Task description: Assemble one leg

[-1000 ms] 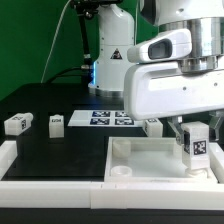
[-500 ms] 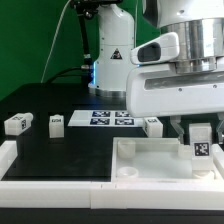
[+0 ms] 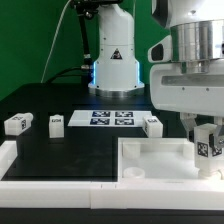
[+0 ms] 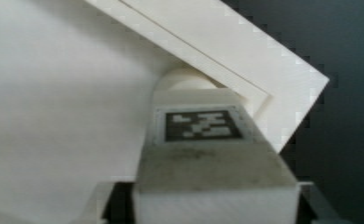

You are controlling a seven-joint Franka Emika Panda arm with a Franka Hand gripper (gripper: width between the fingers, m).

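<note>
Our claw (image 3: 207, 136) pinches the leg (image 3: 209, 149) tight, just above a corner of the white tray (image 3: 150, 160). We think picking up is done; fitting it in is left.

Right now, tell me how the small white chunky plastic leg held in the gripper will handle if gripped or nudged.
The small white plastic leg looks moulded and rigid, so it is probably stiff and light. Its flat tagged face suggests it won't roll. The smooth surface might slip in the gripper if held loosely.
</note>
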